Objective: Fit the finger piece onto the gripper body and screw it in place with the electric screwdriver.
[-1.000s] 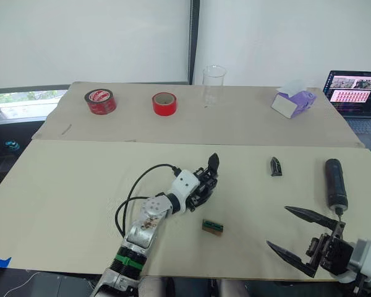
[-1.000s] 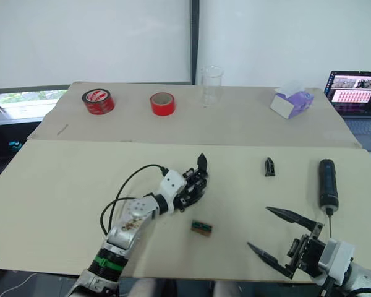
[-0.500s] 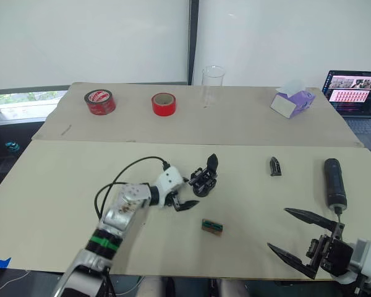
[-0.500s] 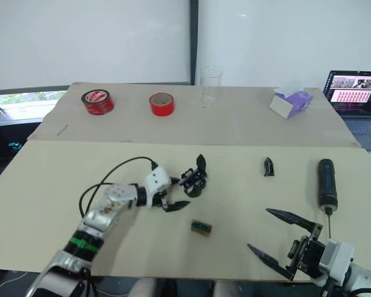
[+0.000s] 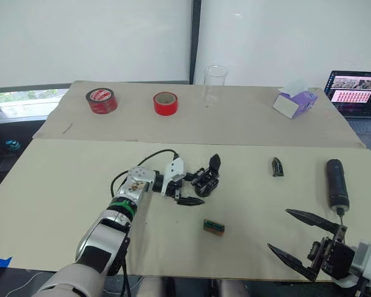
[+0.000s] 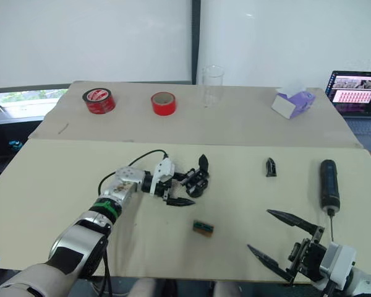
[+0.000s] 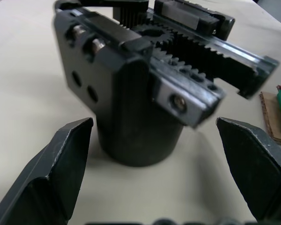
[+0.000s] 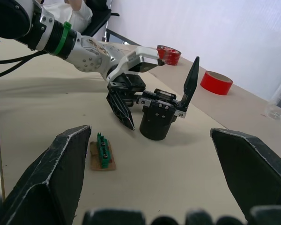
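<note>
The left arm reaches across the bench (image 5: 62, 185), its left claw (image 5: 188, 190) spread on either side of the gripper body (image 5: 205, 179) without clamping it; the right claw (image 5: 303, 238) hangs wide open and empty near the electric screwdriver (image 5: 336, 182), the finger piece (image 5: 276, 166) lying well apart

A big tan table (image 5: 62, 185) holds the gripper body (image 5: 206, 180), finger piece (image 5: 276, 166), electric screwdriver (image 5: 336, 183), a small green block (image 5: 213, 226), two red tape rolls (image 5: 101, 101), a clear cup (image 5: 214, 85) and a purple tissue box (image 5: 294, 103).
</note>
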Robot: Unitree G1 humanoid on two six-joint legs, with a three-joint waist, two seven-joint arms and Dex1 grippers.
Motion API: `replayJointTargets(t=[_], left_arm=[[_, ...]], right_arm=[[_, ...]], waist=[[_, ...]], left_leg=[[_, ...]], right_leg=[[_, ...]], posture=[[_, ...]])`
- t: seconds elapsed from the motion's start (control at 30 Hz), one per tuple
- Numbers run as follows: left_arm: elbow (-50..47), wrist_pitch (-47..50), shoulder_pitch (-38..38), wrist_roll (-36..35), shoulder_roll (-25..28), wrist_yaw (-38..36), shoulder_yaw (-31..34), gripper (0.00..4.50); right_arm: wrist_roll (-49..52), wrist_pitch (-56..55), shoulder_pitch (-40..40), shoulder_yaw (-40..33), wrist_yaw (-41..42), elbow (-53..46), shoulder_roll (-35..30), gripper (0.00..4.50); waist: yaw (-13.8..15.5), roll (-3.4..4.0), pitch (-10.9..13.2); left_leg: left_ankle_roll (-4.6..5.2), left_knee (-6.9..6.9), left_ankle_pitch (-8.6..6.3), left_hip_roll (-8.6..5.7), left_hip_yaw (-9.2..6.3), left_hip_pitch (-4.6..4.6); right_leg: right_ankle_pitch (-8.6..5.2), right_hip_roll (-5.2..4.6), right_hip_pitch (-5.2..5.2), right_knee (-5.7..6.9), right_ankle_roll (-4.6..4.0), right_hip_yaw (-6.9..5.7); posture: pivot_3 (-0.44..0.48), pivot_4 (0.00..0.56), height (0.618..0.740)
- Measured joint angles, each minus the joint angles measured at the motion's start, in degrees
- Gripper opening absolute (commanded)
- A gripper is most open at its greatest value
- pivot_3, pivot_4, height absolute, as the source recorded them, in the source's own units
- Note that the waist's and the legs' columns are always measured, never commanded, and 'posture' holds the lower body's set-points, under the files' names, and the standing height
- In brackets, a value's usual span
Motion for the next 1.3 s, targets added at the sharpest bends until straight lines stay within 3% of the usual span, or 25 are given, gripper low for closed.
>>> replayJointTargets(t=[0.13,0.23,0.33,0.43,0.53,0.67,0.83,1.03,1.3], left_arm=[[4.5,-5.2,-1.5,1.9,-1.0,0.2,0.2,4.44],[6.4,-6.8,-2.0,2.4,-1.1,0.3,0.7,3.70],[6.5,-7.2,-1.9,2.7,-1.0,0.0,1.5,2.28],[3.0,-5.0,0.0,2.6,-0.5,0.3,2.2,2.28],[-8.4,1.7,5.7,2.3,0.2,3.0,2.3,2.28],[-34.5,15.5,19.3,3.9,-0.2,14.7,1.8,2.28],[-52.7,27.9,29.4,7.2,-3.0,28.8,-0.1,2.28],[-59.2,34.5,33.0,7.6,-5.5,36.8,-1.7,2.28],[-57.8,31.6,33.1,8.5,-6.2,41.7,-4.8,2.28]], right_arm=[[-0.1,0.0,1.0,-0.2,-0.9,-0.9,0.0,4.50],[-0.1,0.0,1.2,-0.4,-1.5,-1.2,0.0,4.50],[-0.2,0.0,1.7,-0.8,-1.7,-1.2,0.0,4.50],[-0.4,0.0,1.1,-0.8,-1.8,-1.2,-0.1,4.50],[-0.6,0.0,0.6,-0.7,-1.8,-1.2,-0.1,4.50],[-1.0,0.0,-0.2,-0.2,-1.8,-1.0,-0.1,4.50],[-1.6,0.3,-0.8,0.9,-2.1,0.1,-0.1,4.50],[-1.7,1.4,-1.9,1.8,-1.8,1.1,-0.2,4.50],[-1.7,1.8,-2.6,2.0,-1.6,1.7,-0.9,4.50]], waist=[[-0.1,0.00,0.0],[-0.2,0.00,0.0],[-0.2,0.00,0.0],[-0.7,0.01,0.0],[-1.1,0.06,0.0],[-1.4,0.08,0.0],[-1.0,0.07,0.0],[-0.7,0.10,-0.1],[0.3,0.11,-0.1]], left_leg=[[0.02,-0.01,-0.01,0.00,0.00,0.00],[0.02,0.00,-0.01,0.01,0.00,0.01],[0.02,-0.01,-0.01,0.01,0.00,0.01],[0.03,-0.01,-0.02,0.01,-0.01,0.02],[0.04,-0.02,-0.02,0.01,-0.02,0.05],[0.08,-0.04,-0.05,0.01,-0.03,0.06],[0.09,-0.01,-0.05,0.00,-0.04,0.13],[0.08,-0.02,-0.06,0.01,-0.05,0.16],[0.10,0.00,-0.06,-0.03,-0.04,0.18]], right_leg=[[0.00,0.00,0.00,-0.01,0.04,0.01],[0.00,0.00,0.00,0.00,0.05,0.00],[0.00,0.00,0.00,0.00,0.06,0.00],[-0.01,-0.01,0.01,0.02,0.07,0.01],[-0.02,-0.04,0.02,0.05,0.09,0.05],[-0.03,-0.09,0.02,0.07,0.10,0.13],[-0.05,-0.12,0.10,0.05,0.16,0.14],[-0.06,-0.11,0.11,0.04,0.17,0.13],[-0.11,-0.17,0.17,0.00,0.05,0.13]], posture=[[0.000,0.150,0.740],[0.000,0.150,0.740],[0.000,0.150,0.740],[0.000,0.150,0.740],[0.000,0.150,0.740],[0.000,0.150,0.740],[0.000,0.150,0.740],[0.000,0.150,0.740],[0.000,0.150,0.740]])
